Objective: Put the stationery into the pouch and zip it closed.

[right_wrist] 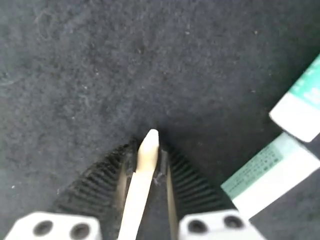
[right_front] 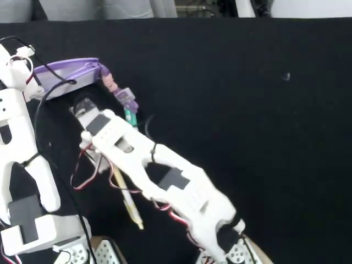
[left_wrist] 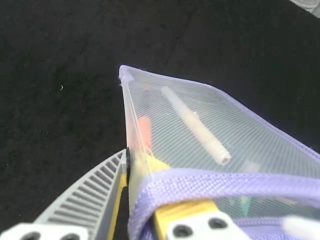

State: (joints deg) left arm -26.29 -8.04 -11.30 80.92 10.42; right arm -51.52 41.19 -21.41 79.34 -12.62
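Here, left jaws pinch the mesh pouch (left_wrist: 176,150), right jaws a slim cream pen (right_wrist: 141,170).

Ribbed translucent plastic pouch (left_wrist: 260,145), matt cloth tabletop (right_front: 247,110)

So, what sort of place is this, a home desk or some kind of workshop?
Probably a robot test bench or lab, not a home desk. The table is covered in black cloth, two white arms with exposed wires stand at it, and a mesh pouch and a pen are the work pieces.
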